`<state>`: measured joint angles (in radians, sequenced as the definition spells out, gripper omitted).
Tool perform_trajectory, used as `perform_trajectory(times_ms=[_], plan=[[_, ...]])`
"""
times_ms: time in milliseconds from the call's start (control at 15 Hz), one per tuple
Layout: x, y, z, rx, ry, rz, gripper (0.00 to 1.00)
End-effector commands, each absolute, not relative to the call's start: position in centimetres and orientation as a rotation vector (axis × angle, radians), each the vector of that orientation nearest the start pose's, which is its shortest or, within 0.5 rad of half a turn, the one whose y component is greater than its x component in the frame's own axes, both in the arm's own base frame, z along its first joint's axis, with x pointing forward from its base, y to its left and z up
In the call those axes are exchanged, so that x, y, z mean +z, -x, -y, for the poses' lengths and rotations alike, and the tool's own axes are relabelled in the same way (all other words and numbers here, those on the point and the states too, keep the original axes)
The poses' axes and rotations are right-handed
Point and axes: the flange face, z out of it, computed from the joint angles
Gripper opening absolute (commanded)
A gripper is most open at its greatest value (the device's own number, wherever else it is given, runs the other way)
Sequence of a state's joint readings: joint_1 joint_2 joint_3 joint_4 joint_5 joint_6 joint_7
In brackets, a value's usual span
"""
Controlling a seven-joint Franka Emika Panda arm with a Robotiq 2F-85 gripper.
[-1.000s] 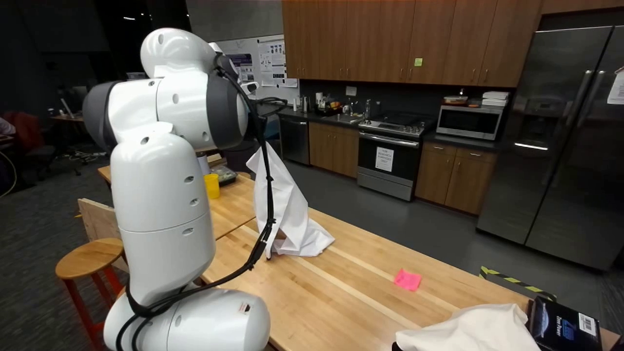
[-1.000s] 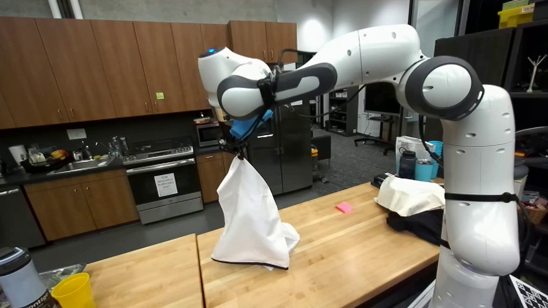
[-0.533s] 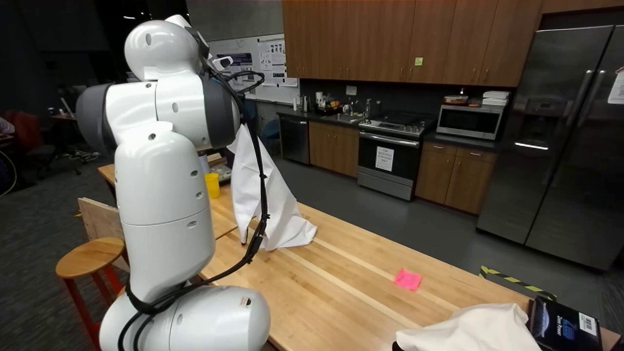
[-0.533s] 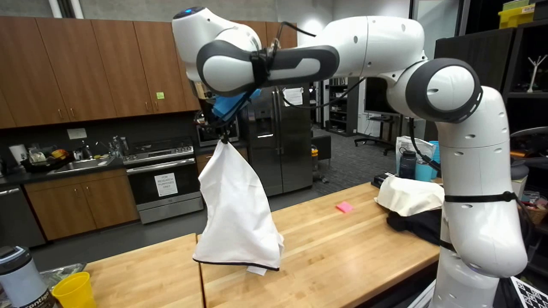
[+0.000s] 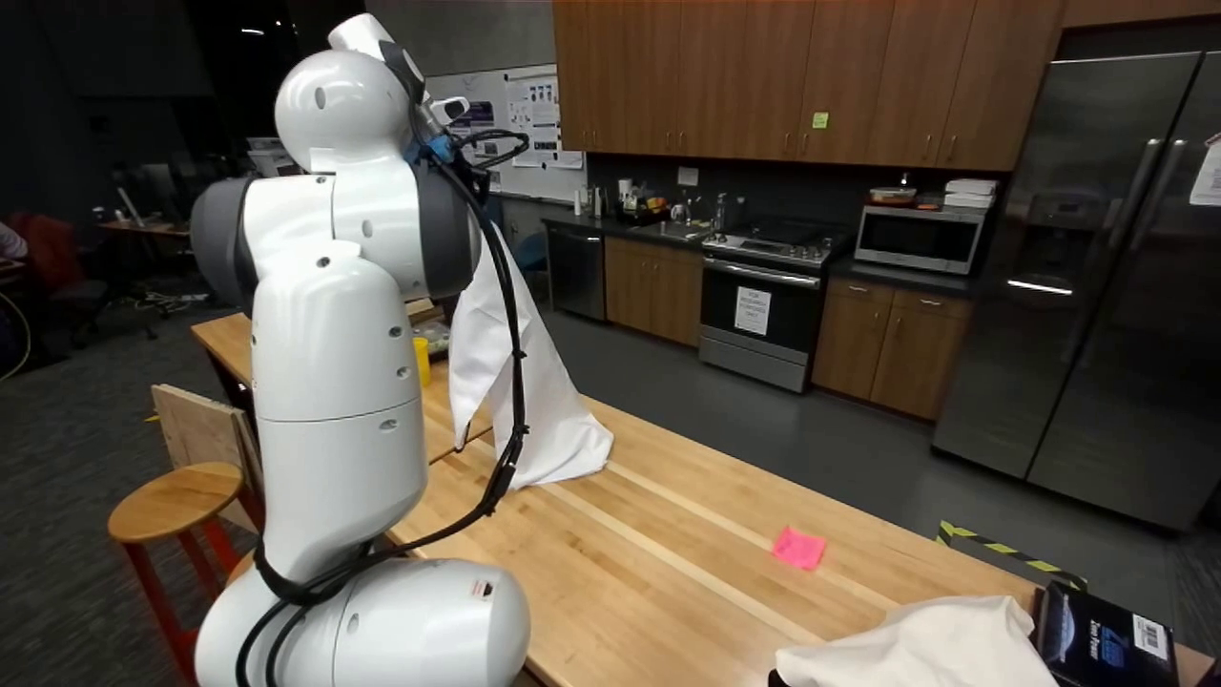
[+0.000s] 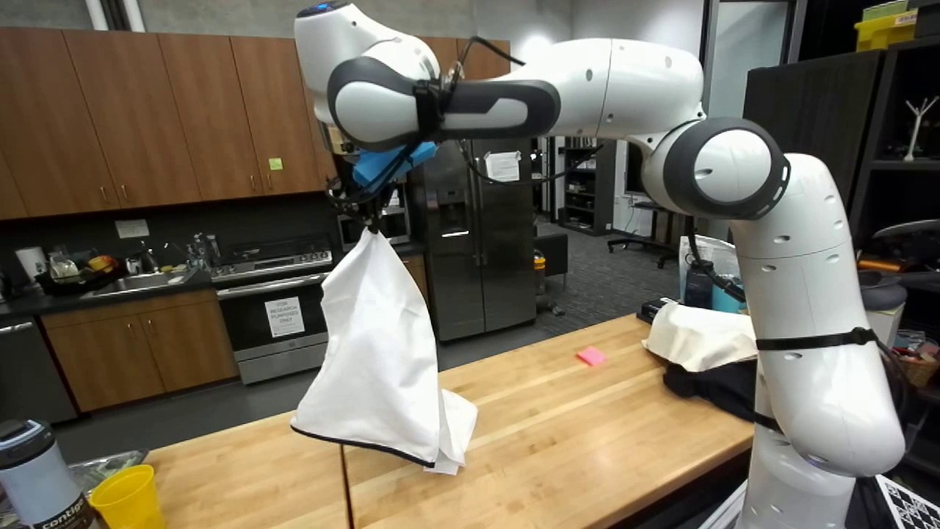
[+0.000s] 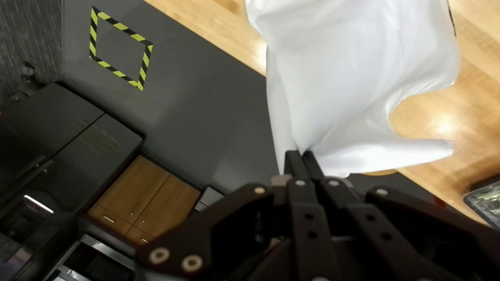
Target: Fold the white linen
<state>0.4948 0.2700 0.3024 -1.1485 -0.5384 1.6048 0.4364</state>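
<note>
Exterior view, left to right: the yellow cup (image 6: 128, 503) stands apart, presumably out of your way. Your gripper (image 6: 373, 227) is clenched on one gathered point of the white linen (image 6: 380, 353), so the fabric hangs tent-like, lower folds seemingly resting on the wooden tabletop (image 6: 573, 441), perhaps for doubling over. Farther right, the cream cloth (image 6: 700, 339) sits bunched, likely not involved.
</note>
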Motion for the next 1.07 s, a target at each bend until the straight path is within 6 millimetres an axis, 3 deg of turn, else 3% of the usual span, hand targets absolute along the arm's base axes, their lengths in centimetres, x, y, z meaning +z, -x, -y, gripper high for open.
perform_trajectory(times_ms=[0, 267, 467, 533, 667, 867, 1000], plan=[[68.4, -52.1, -34.8, -0.678, 3.355, 0.332, 0.00], [67.1, -53.2, -26.3, -0.596, 3.460, -0.056, 0.00], [66.9, -52.0, -19.9, -0.519, 3.498, -0.366, 0.00], [65.8, -52.5, -17.1, -0.487, 3.511, -0.461, 0.00], [64.6, -51.2, -12.9, -0.422, 3.528, -0.616, 0.00], [61.8, -49.6, -8.4, -0.292, 3.542, -0.827, 0.00], [59.5, -49.1, -6.5, -0.204, 3.546, -0.918, 0.00]])
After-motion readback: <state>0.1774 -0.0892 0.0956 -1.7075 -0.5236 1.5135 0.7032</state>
